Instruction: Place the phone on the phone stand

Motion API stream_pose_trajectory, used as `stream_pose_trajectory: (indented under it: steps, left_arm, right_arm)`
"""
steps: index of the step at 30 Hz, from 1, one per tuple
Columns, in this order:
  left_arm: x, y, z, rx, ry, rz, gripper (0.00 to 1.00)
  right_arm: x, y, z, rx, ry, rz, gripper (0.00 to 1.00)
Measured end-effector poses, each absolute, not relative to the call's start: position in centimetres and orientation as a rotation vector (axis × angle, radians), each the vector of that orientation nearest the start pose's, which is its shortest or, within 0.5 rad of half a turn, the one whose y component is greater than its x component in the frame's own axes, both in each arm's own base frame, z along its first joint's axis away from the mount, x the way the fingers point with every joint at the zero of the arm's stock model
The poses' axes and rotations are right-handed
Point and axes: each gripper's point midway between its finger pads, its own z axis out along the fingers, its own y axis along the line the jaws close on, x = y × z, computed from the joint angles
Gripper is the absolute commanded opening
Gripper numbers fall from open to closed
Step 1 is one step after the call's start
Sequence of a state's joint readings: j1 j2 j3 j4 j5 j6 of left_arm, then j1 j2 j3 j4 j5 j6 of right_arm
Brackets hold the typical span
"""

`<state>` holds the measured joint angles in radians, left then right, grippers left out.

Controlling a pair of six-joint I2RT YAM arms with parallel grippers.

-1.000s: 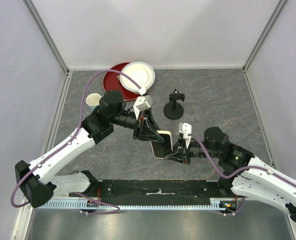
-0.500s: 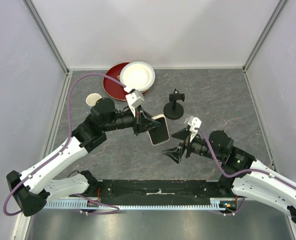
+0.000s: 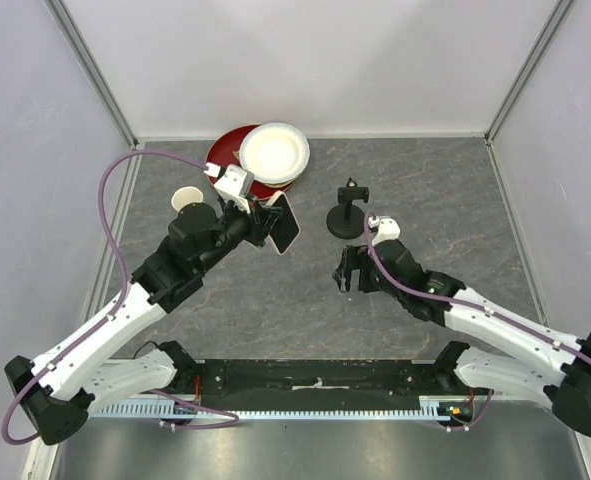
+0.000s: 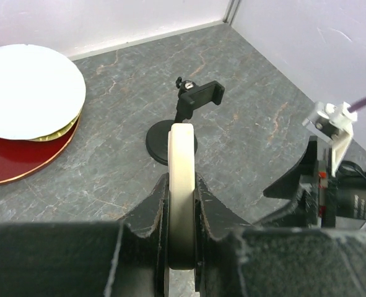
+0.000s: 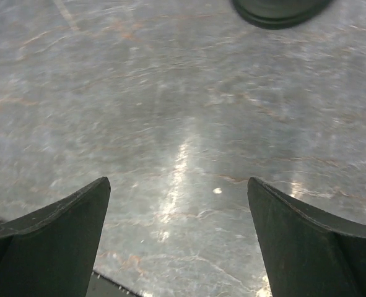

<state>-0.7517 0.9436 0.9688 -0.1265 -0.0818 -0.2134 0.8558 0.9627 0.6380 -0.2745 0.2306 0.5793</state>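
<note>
The phone [image 3: 285,222], with a cream rim and black screen, is held on edge above the table by my left gripper [image 3: 271,224]. The left wrist view shows the phone's cream edge [image 4: 182,158] clamped between both fingers of my left gripper [image 4: 181,185], pointing toward the phone stand [image 4: 195,99]. The phone stand [image 3: 347,214] is black, with a round base, and stands to the phone's right. My right gripper [image 3: 345,268] hangs low, just in front of the stand. In its own view the right gripper [image 5: 178,185] is open and empty, with the stand's base [image 5: 278,11] at the top edge.
A white plate [image 3: 275,150] lies on a red plate [image 3: 223,160] at the back, left of the stand. A small white cup [image 3: 186,199] stands by the left arm. Grey walls enclose the table on three sides.
The phone passed from both grippers to the left one alone, which carried it back and to the left. The right gripper opened, let go, and swung toward the stand.
</note>
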Motion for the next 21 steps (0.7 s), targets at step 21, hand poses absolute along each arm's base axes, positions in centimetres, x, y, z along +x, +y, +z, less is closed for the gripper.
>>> stream_pose_trajectory:
  steps: [21]
  left_arm:
    - [27.9, -24.6, 28.9, 0.414, 1.774, -0.798, 0.02]
  right_arm:
    - [34.3, 12.3, 17.6, 0.165, 2.035, 0.346, 0.74]
